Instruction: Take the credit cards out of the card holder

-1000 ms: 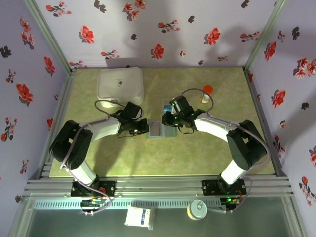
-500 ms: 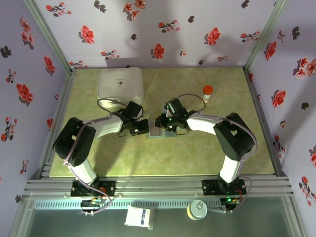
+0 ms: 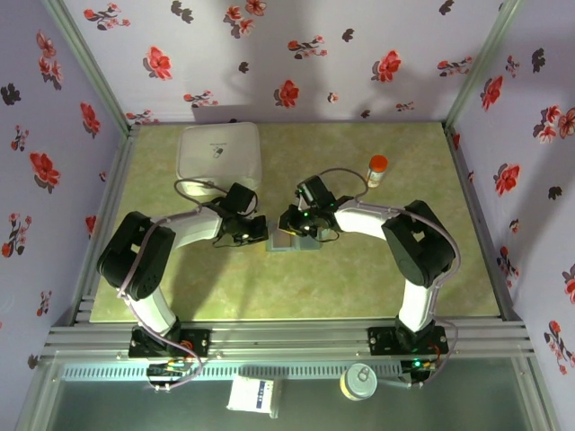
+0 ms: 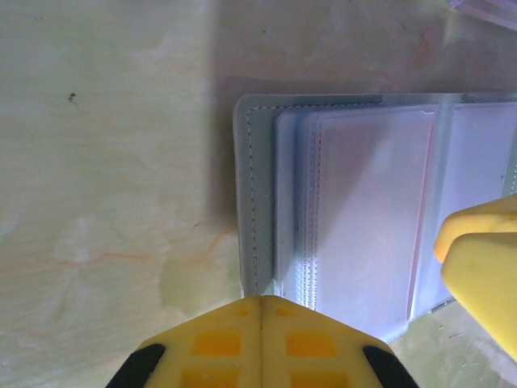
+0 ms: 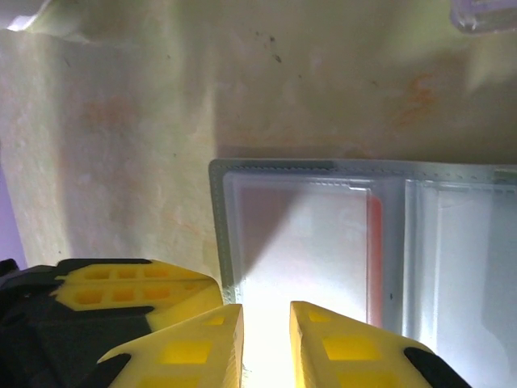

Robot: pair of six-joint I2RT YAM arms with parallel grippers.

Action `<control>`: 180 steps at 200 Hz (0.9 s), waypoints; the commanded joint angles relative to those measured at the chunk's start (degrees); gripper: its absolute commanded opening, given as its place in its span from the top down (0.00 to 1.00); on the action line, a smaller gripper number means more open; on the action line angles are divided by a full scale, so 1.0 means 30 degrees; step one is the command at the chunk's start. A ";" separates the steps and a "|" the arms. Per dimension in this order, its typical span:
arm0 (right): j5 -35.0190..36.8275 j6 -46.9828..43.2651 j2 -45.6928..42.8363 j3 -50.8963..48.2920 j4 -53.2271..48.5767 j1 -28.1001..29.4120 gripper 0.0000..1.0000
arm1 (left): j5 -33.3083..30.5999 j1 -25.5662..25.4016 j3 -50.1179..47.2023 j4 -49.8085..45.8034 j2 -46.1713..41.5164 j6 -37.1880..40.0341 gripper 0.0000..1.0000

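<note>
Two right fingers (image 5: 347, 356) nearer card holder (image 5: 307, 234)

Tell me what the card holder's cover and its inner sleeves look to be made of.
The card holder's cover: grey-blue and matte, likely faux leather or vinyl, judging by the stitched seam along its edge. The inner sleeves: clear, glossy, flexible plastic; they shine, stack in layers, and a red-orange card shows through one.

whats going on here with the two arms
Both arms are at the open card holder. The left gripper, fingers together, sits on its edge, seemingly pinning it down. The right gripper, slightly open, hovers over a clear sleeve with a red-orange card inside. That card is not out yet.
</note>
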 commanded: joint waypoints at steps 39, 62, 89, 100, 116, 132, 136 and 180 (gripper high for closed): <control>0.0312 -0.0740 0.0205 0.0337 -0.1426 0.0211 0.75 | 0.0182 0.0136 -0.0218 -0.0237 0.0375 0.0498 1.00; 0.0297 -0.0817 0.0404 0.0402 -0.1539 0.0211 0.75 | 0.0176 0.0158 -0.0247 -0.0271 0.0390 0.0456 1.00; 0.0656 -0.0936 0.0377 0.0325 -0.1754 0.0211 0.75 | 0.0182 0.0165 -0.0255 -0.0223 0.0401 0.0400 1.00; 0.0942 -0.1031 0.0319 0.0338 -0.1998 0.0211 0.75 | 0.0182 0.0158 -0.0276 -0.0223 0.0433 0.0421 1.00; 0.1339 -0.1222 0.0191 0.0371 -0.2346 0.0211 0.75 | 0.0175 0.0200 -0.0262 -0.0304 0.0397 0.0483 1.00; 0.1714 -0.1399 0.0020 0.0440 -0.2672 0.0211 0.75 | 0.0177 0.0223 -0.0277 -0.0340 0.0418 0.0519 1.00; 0.1758 -0.1454 -0.0008 0.0419 -0.2744 0.0211 0.75 | 0.0180 0.0238 -0.0277 -0.0368 0.0407 0.0538 1.00; 0.2193 -0.1778 -0.0066 0.0589 -0.3352 0.0211 0.75 | 0.0219 0.0296 -0.0257 -0.0395 0.0434 0.0544 1.00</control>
